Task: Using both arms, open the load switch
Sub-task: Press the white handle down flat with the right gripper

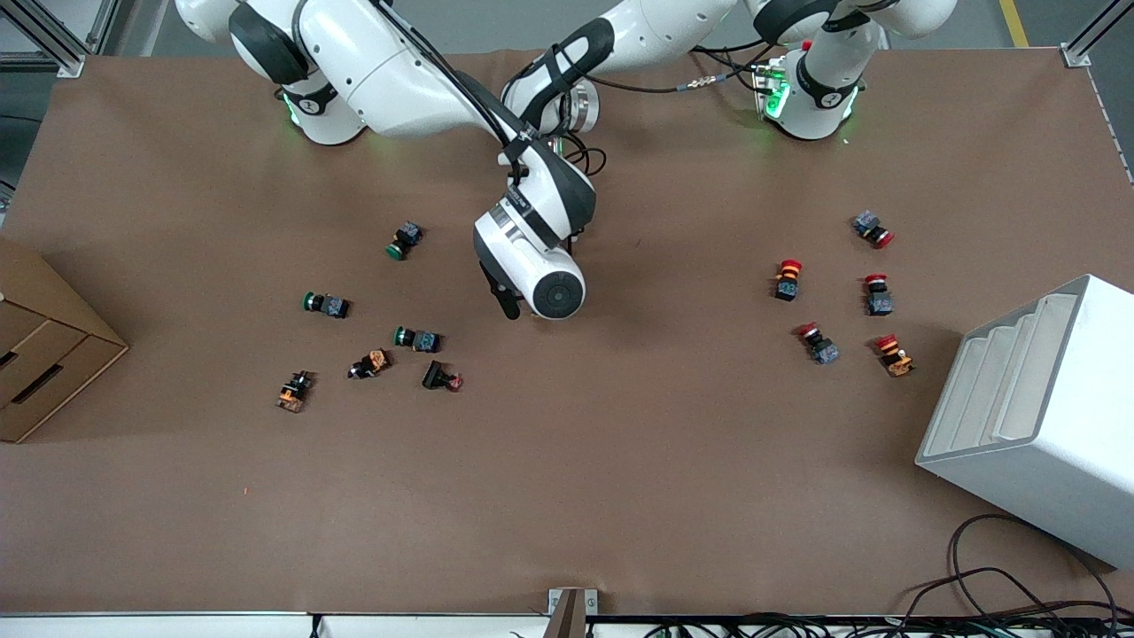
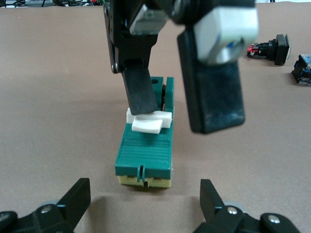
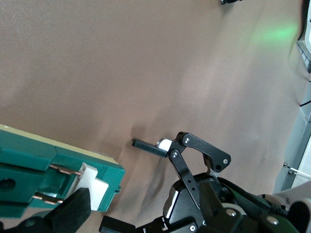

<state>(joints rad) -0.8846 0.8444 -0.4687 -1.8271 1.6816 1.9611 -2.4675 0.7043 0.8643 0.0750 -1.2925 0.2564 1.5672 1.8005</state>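
On the table, open right tool touches load switch; left tool open.

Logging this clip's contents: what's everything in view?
Table: one, brown.
Switch: one, green with cream end and white lever, mid-table under the arms.
Green-capped buttons: three, toward the right arm's end.
Orange buttons: two, same cluster.
Black button: one, red tip, same cluster.
Red-capped buttons: five, toward the left arm's end.
Box: one, cardboard, right arm's end.
Rack: one, white, left arm's end.
Cables: black, table edge nearest the camera.
Left arm: white, jaws open, low by the switch's cream end.
Right arm: white, jaws open, one on the lever.
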